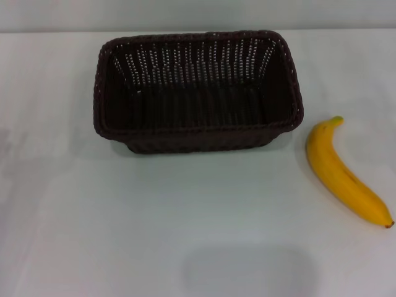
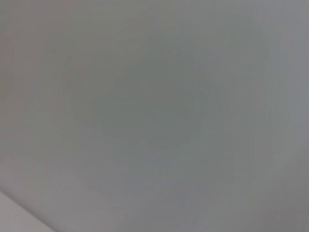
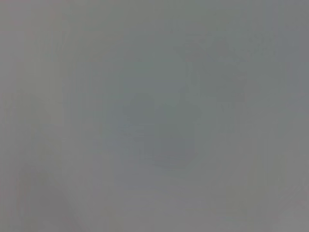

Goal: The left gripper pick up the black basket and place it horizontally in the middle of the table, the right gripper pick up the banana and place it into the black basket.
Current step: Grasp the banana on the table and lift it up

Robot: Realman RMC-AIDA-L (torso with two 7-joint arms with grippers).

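The black basket [image 1: 198,93] stands upright on the white table [image 1: 124,216] in the head view, its long side running left to right, toward the far middle. It is empty inside. The yellow banana [image 1: 343,176] lies on the table to the right of the basket, apart from it, with its greenish stem pointing toward the far side. Neither gripper shows in any view. Both wrist views hold only a plain grey surface.
The table's far edge [image 1: 198,30] runs just behind the basket. Bare white tabletop lies in front of the basket and to its left.
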